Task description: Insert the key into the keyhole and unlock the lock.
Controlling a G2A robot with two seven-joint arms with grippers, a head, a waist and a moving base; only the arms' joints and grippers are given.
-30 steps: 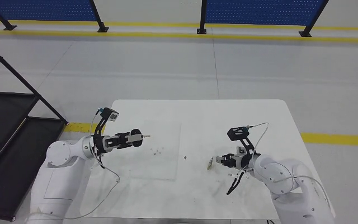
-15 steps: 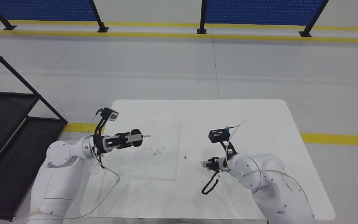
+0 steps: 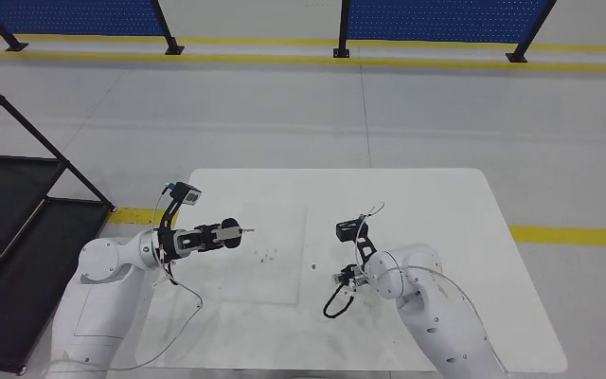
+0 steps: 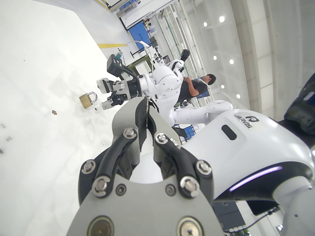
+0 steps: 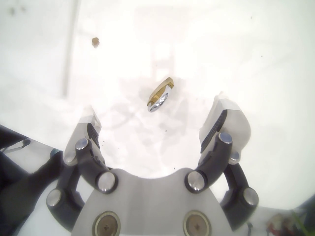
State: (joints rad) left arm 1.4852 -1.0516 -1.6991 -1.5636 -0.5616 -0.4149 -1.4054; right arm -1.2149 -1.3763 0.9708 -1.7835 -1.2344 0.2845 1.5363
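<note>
A small brass padlock (image 5: 161,94) with a silver shackle lies on the white table (image 3: 426,199), just ahead of my right gripper (image 5: 156,114). That gripper is open low over the table, one finger on each side of the shackle end. In the left wrist view the padlock (image 4: 86,100) rests beside the open right gripper (image 4: 99,96). My left gripper (image 3: 232,233) hovers over the table's left part, shut on the key (image 3: 248,230), whose tip points toward the right arm. Its fingers (image 4: 137,114) are pressed together.
A small brown speck (image 5: 95,41) lies on the table beyond the padlock, and several dark specks (image 3: 265,254) sit on a faint rectangular patch near the middle. A black rack (image 3: 28,218) stands off the table's left side.
My right arm has swung left toward the table's middle, and its gripper now sits farther left than a second ago. The left arm and key have stayed still.
</note>
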